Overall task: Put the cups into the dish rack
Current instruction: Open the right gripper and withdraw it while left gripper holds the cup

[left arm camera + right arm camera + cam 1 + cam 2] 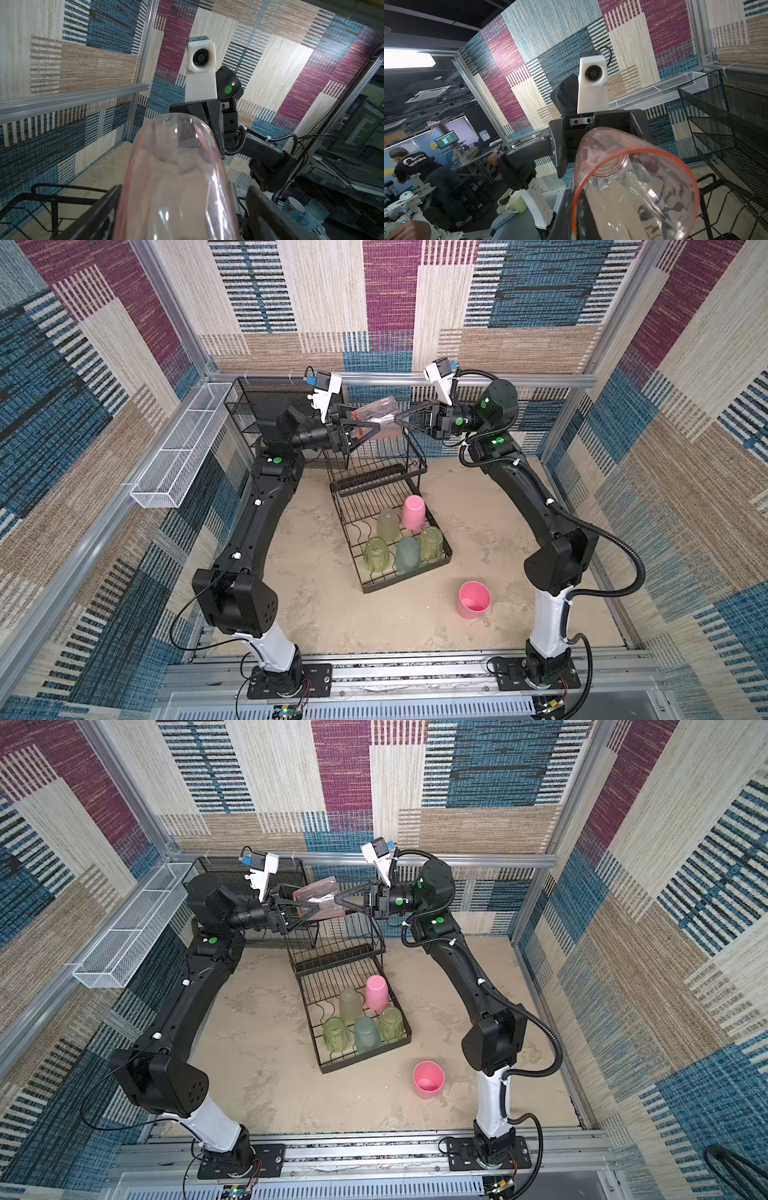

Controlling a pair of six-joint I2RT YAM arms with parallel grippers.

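While the right claw [398,419] pinches the reddish-pink cup [377,407] by its rim, the left claw [366,422] gapes around its base.

Both top views were bright and evenly lit from overhead, leaving only soft, faint shadows on the counter [316,605]. Straight lines bowed toward the frame edges. In the wrist views, white glare streaked the translucent reddish-pink cup [176,176], which was close and slightly blurred. A ceiling light panel [406,58] was blown out to white against a dim room.
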